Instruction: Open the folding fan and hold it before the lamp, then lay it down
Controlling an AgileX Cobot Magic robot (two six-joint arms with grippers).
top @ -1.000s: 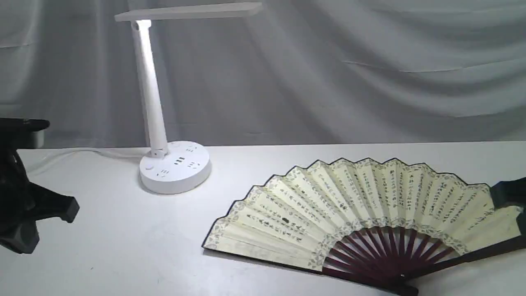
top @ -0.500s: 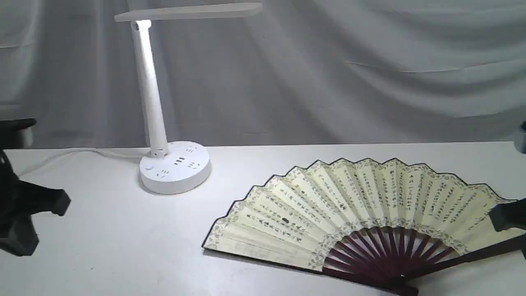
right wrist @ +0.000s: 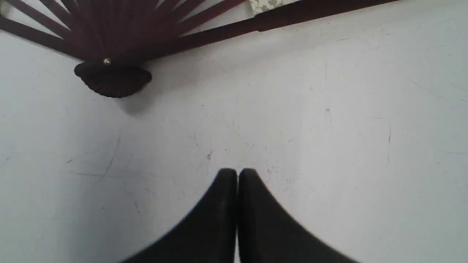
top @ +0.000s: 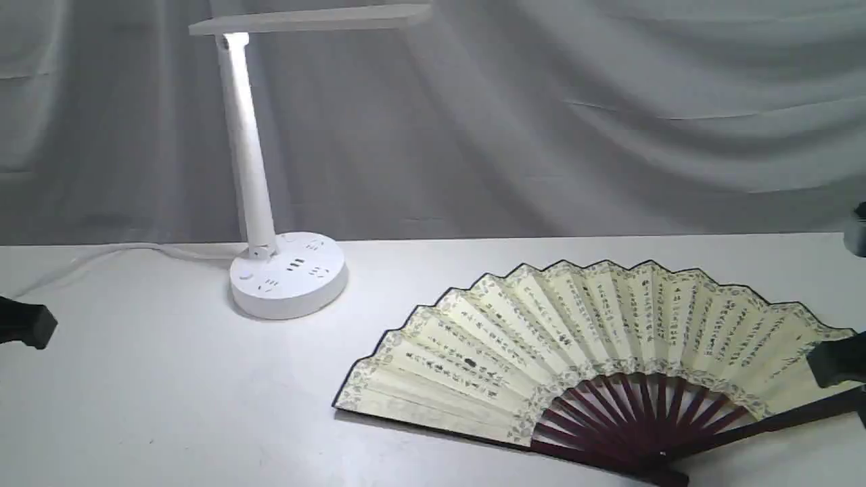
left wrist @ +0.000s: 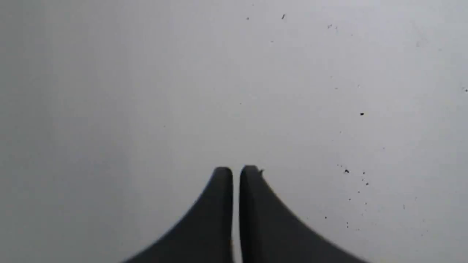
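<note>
Folding fan [top: 582,331] lies fully spread and flat on the white desk [top: 169,406], in the right half of the exterior view, written side up. Its cream pleated leaf arcs toward the backdrop, and the maroon ribs converge on the pivot nearest the camera. Both dark guards rest on the surface, one running left, the other toward the right edge of the picture. Lamp [top: 247,155] stands upright to the left of the fan and further back, well apart from it, with its round base on the desk and its flat head horizontal above. A white cord [top: 122,251] runs from the base along the rear of the desk to the left. Grey draped cloth [top: 609,122] closes the scene behind.

Left pincer [left wrist: 236,171]: jaws brought together with only a hairline between the tips, gripping nothing. It hangs over bare desk marked with dark specks. In the exterior view only a dark corner of it shows at the left edge, well apart from lamp and fan.

Right pincer [right wrist: 237,171]: jaws pressed together, empty. Its wrist view shows it above bare, scratched desk, with the fan's pivot and one guard ahead of the tips and clear of them. In the exterior view a dark part of it shows at the right edge, overlapping the fan's right end. Contact there cannot be determined from that view.
</note>
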